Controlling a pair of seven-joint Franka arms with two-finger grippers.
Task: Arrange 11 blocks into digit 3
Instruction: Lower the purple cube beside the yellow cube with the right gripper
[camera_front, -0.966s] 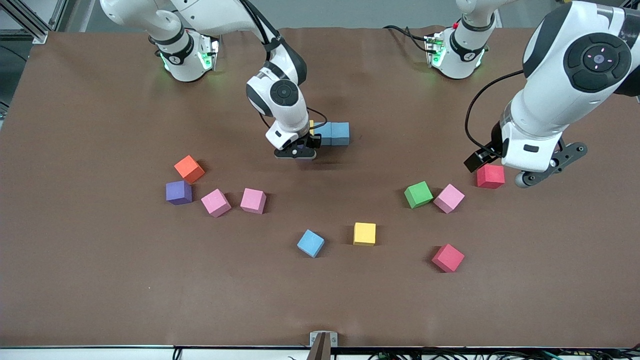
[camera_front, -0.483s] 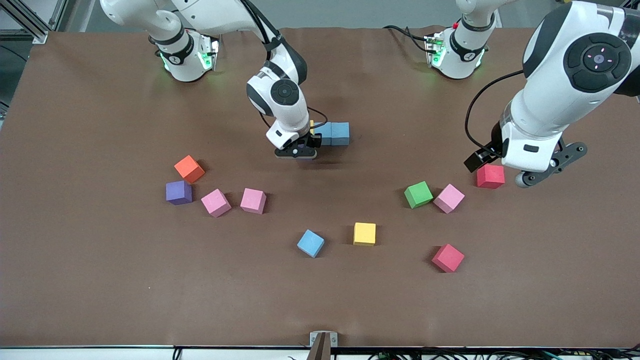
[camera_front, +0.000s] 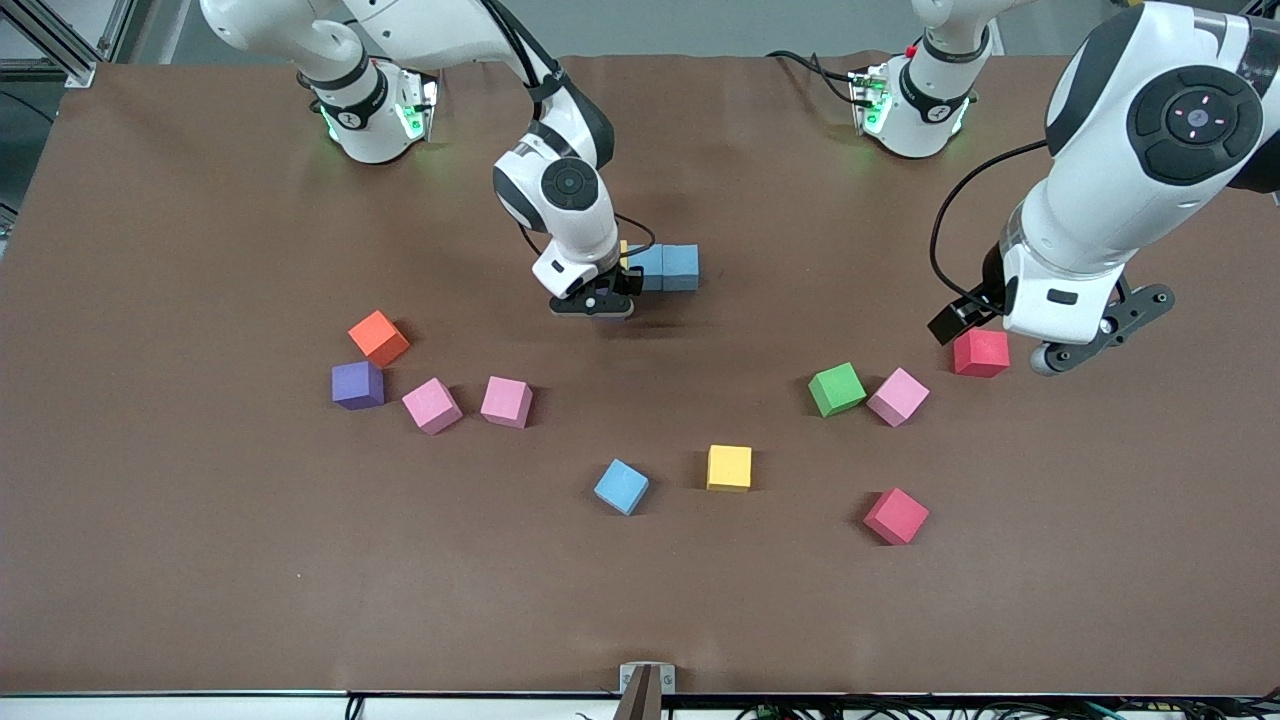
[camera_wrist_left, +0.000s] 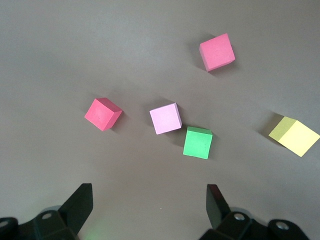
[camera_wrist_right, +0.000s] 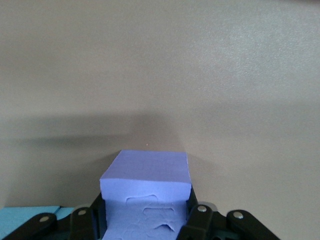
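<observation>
Front view, read from the right arm's end of the table toward the left arm's: an orange block sits just beside a purple block, then come two pink blocks near each other, all small matte foam cubes with crisp edges. Next, the right gripper is down at the table near the middle, closed around a periwinkle-blue block that shows clearly only in the right wrist view, where the fingers press its dented foam sides. Just beside that gripper, toward the left arm's end, lie a sliver of yellow block and two light blue blocks touching in a short row. Nearer the front camera lie a loose light blue block turned at an angle and a yellow block set square. Farther along, a green block sits just beside a pale pink block, with a red block nearer the camera. The left gripper hangs wide open and empty over the table by another red block, waiting.
</observation>
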